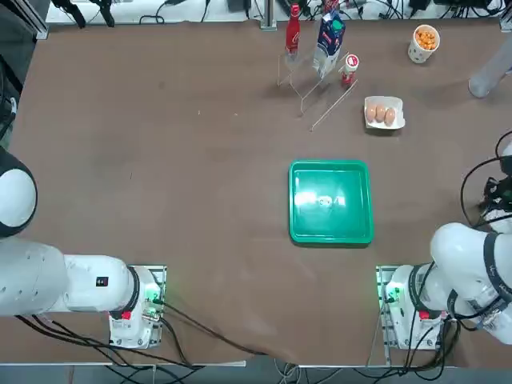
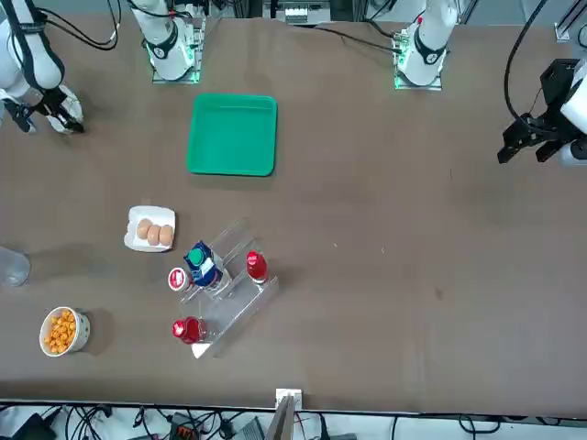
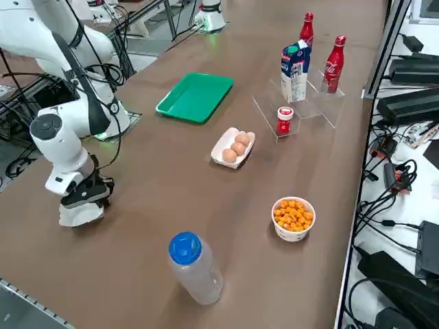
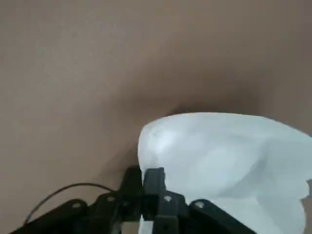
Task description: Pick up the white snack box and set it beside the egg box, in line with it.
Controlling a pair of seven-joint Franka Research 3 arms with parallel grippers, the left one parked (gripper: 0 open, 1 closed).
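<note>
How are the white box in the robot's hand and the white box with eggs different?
The robot's right gripper grips the plain white snack box; the white egg box sits on the table. The egg box holds brown eggs; the snack box shows none. Both are white.

Illumination is even and moderately bright. The green tray [image 1: 330,202] shows pale glare patches (an overhead source is reflected there). Soft shadows fall beside the cup of orange snacks [image 2: 64,332]. The right wrist view is dimmer and blurred, with a diffuse shadow along the white snack box [image 4: 219,156].
</note>
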